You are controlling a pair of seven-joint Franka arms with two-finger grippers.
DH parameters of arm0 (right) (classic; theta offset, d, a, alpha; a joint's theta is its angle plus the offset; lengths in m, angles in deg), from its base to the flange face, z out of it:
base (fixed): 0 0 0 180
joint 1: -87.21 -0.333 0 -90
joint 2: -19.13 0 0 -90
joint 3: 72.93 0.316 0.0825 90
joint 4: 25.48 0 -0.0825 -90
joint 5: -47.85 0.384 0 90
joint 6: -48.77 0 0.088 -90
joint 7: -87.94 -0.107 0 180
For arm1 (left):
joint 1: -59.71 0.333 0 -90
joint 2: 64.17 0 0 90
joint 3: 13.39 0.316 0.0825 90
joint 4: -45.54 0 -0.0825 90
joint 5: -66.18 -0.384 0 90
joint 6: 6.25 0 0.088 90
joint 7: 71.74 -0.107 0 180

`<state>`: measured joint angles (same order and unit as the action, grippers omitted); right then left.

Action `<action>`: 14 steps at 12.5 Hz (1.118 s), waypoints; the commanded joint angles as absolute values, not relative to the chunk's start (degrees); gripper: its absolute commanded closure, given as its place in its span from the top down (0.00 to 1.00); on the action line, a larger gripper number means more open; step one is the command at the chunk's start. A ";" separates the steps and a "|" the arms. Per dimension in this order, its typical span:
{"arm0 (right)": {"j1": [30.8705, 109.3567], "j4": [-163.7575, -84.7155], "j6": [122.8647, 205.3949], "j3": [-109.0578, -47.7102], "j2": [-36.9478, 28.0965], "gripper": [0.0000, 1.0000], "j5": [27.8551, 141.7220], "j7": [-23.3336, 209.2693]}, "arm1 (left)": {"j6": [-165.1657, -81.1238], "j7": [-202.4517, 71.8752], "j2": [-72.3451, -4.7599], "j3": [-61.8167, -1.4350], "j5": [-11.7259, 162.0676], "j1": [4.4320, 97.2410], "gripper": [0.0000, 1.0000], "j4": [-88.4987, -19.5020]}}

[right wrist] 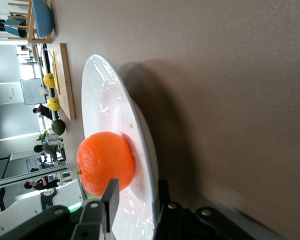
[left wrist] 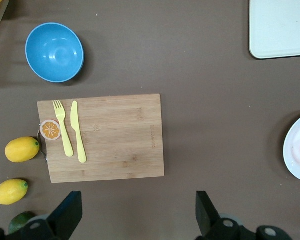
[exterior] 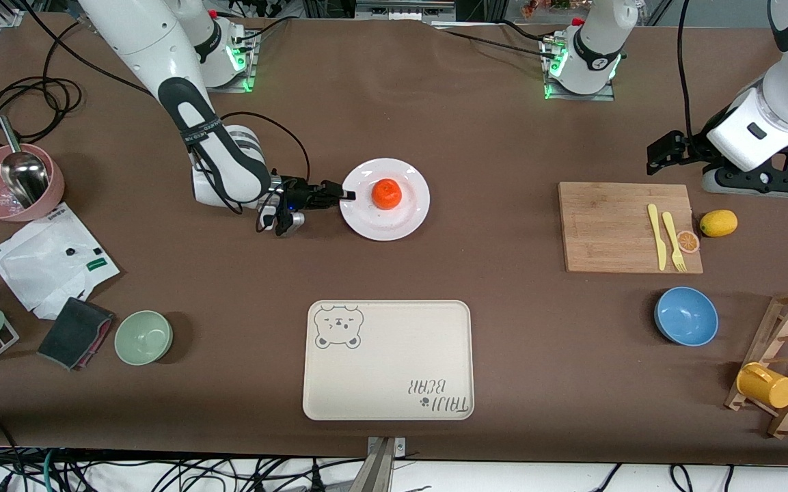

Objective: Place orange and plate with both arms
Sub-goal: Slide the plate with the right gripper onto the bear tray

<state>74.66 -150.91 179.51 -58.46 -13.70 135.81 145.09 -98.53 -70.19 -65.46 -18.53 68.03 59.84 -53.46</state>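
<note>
The white plate sits on the brown table, farther from the front camera than the beige bear tray. The orange rests on the middle of the plate. My right gripper is low at the plate's rim on the side toward the right arm's end. In the right wrist view its fingers straddle the plate rim, one above and one below, open with a gap, close to the orange. My left gripper is open and empty, up over the table by the cutting board; its fingertips frame bare table.
A wooden cutting board carries a yellow knife, a yellow fork and an orange slice, with a lemon beside it. A blue bowl, the bear tray, a green bowl and a pink bowl stand around.
</note>
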 commanded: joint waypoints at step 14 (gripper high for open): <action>74.47 -140.55 179.55 -58.26 -15.67 0.00 139.44 139.98 | -97.65 -71.48 -65.84 -18.57 67.67 59.89 1.00 -52.99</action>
<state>74.58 -144.52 179.59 -58.47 -14.57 138.51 142.43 -98.52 -70.19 -65.46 -18.56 68.03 59.83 -53.43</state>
